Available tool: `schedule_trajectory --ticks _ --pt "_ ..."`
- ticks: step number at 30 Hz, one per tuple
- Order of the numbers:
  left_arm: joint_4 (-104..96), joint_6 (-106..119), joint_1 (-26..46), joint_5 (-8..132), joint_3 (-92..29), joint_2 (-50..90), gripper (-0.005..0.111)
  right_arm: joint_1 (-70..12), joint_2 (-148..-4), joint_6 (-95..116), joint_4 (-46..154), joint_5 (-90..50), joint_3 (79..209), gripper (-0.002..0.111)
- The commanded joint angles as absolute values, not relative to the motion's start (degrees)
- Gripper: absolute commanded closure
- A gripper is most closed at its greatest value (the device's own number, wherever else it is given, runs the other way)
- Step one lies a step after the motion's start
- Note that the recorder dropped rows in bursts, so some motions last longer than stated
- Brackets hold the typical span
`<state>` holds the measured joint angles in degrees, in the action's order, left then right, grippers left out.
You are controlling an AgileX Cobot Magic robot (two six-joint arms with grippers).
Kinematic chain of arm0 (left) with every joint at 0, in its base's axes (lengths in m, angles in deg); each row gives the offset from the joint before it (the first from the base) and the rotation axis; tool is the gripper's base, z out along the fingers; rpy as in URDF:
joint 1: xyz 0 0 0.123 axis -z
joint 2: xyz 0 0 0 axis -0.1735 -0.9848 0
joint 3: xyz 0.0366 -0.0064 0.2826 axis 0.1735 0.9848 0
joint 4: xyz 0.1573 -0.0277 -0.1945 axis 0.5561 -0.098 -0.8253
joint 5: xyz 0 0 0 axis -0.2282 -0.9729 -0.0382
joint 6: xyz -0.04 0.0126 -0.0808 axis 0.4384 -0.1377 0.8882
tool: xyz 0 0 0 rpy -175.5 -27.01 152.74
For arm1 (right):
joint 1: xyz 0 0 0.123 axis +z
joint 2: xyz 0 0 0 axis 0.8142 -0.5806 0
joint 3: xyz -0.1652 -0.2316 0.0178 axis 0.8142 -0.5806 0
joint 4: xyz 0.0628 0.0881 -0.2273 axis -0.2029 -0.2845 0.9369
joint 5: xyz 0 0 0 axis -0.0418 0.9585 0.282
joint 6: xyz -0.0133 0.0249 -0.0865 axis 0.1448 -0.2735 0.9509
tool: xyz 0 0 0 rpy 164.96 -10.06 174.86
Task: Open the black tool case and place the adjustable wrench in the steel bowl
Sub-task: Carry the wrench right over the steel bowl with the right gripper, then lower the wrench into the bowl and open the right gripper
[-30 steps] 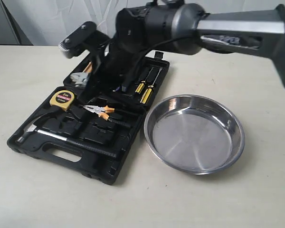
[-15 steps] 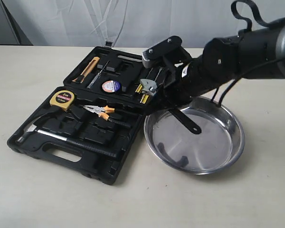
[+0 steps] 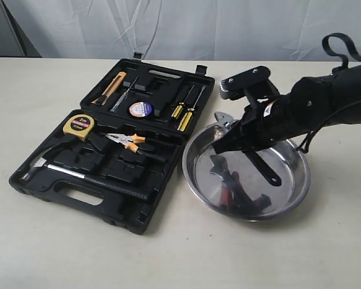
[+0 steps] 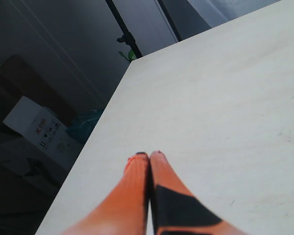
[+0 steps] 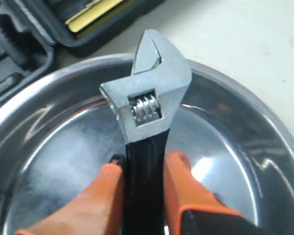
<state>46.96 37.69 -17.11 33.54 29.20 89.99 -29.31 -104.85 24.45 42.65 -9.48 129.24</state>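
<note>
The right gripper (image 5: 146, 164) is pinching the adjustable wrench (image 5: 152, 93) by its black handle. One orange finger (image 5: 105, 196) presses on each side of the handle, so the jaws stand partly apart, only as wide as the handle is thick. The grip sits just behind the silver head. In the right wrist view the head, with its knurled adjusting screw, sticks out past the fingertips, and its open mouth points away from the gripper towards the rim of the steel bowl (image 5: 235, 127). In the exterior view the wrench is tilted over the bowl (image 3: 305, 174). Its silver head (image 3: 224, 119) is up near the far rim on the side nearest the black tool case (image 3: 78, 192), and its handle slopes down and away across the inside of the bowl. The pictures do not show whether the handle's end touches the bowl's floor. A dark reflection of arm and wrench lies on the shiny bottom. The left gripper (image 4: 148, 155) has its two orange fingers pressed together with nothing between them, above a bare stretch of the pale table (image 4: 225, 98). The case lies open and flat just beside the bowl, to the bowl's left in the exterior view. It holds a yellow tape measure (image 3: 79, 124), orange-handled pliers (image 3: 129, 140) and a hammer (image 3: 78, 174) in its nearer half.
</note>
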Motion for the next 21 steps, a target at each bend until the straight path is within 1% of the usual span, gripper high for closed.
schedule_trajectory --ticks 1,11,21 --pt "46.8 37.9 -16.8 33.7 29.1 89.7 0.106 -30.8 -104.0 24.5 42.8 -7.8 129.2 0.109" --pt "46.8 37.8 -16.8 33.7 29.1 89.7 0.106 -30.8 -104.5 24.5 42.8 -5.7 129.2 0.109" --pt "46.8 37.8 -16.8 33.7 29.1 89.7 0.106 -30.8 -109.6 24.6 43.0 -7.3 129.2 0.109"
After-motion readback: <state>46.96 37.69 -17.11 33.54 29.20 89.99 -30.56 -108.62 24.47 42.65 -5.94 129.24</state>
